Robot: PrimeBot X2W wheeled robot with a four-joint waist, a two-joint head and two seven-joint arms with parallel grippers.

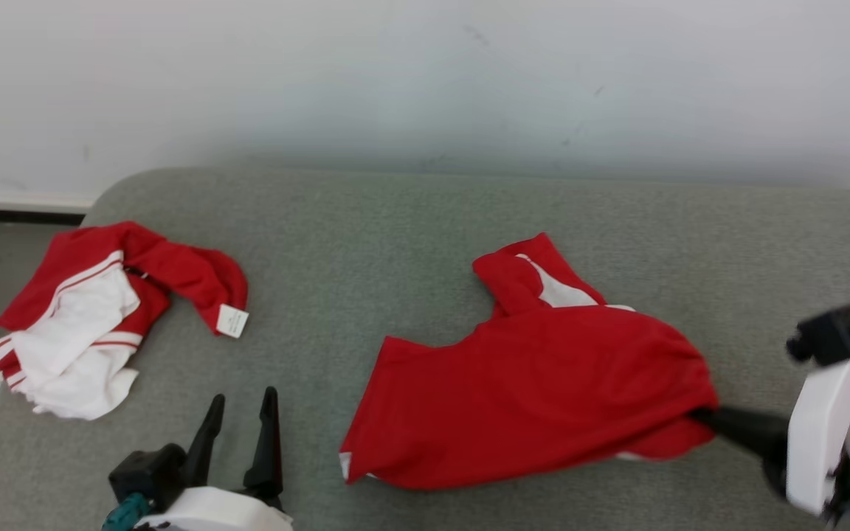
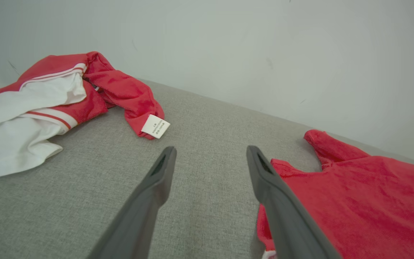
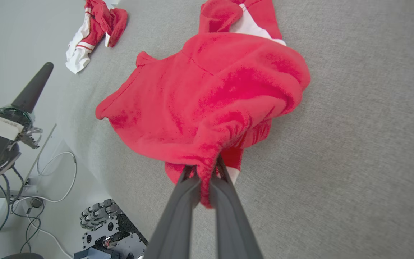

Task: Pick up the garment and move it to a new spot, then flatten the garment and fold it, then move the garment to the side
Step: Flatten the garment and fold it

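A red garment point(image 1: 543, 383) with a white inner patch lies rumpled on the grey cushioned surface point(image 1: 395, 243), right of centre. My right gripper point(image 1: 702, 417) comes in from the right and is shut on the garment's right edge; in the right wrist view its fingers pinch a bunched fold of the red garment point(image 3: 207, 108) at the right gripper point(image 3: 204, 169). At the lower left my left gripper point(image 1: 243, 405) stands open, above bare surface. In the left wrist view the left gripper point(image 2: 210, 153) has nothing between its fingers, and the garment point(image 2: 354, 194) lies just to its right.
A second red and white garment point(image 1: 93, 317) with a white tag lies crumpled at the surface's left end, also in the left wrist view as the crumpled garment point(image 2: 49, 100). A pale wall point(image 1: 425, 81) runs behind. Cables and equipment point(image 3: 99, 223) sit on the floor beside the surface's edge.
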